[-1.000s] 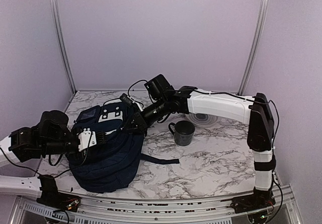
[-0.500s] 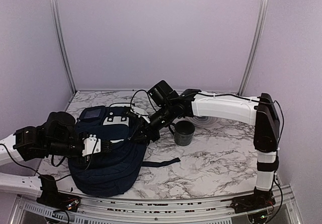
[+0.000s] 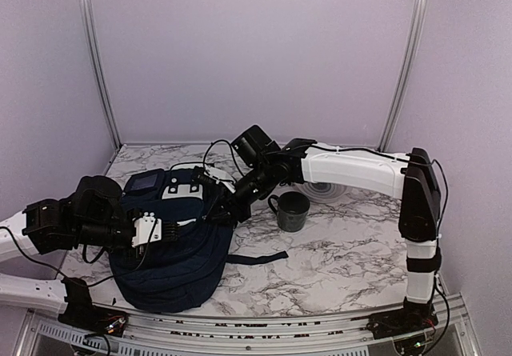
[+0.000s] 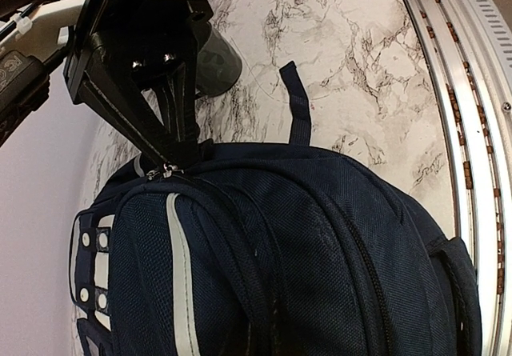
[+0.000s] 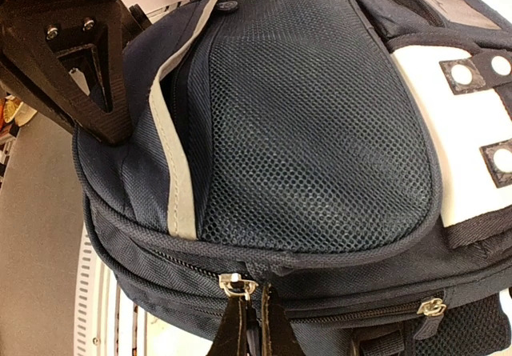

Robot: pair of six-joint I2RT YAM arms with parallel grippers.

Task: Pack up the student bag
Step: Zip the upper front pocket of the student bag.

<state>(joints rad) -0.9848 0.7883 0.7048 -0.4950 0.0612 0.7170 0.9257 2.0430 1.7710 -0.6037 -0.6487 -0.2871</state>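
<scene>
Here, left pincer (image 4: 172, 164) and right pincer (image 5: 250, 324) clamp student bag (image 3: 172, 252) on marbled table (image 3: 336, 252).

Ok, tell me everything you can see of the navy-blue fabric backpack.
The navy-blue fabric backpack lies slumped on the left of the marble table. It has a mesh front panel, a pale grey stripe, white patches with dark tabs, and metal zip pulls. One dark strap trails onto the tabletop. The left gripper pinches its fabric; the right gripper is shut on a zip pull's tab.
</scene>
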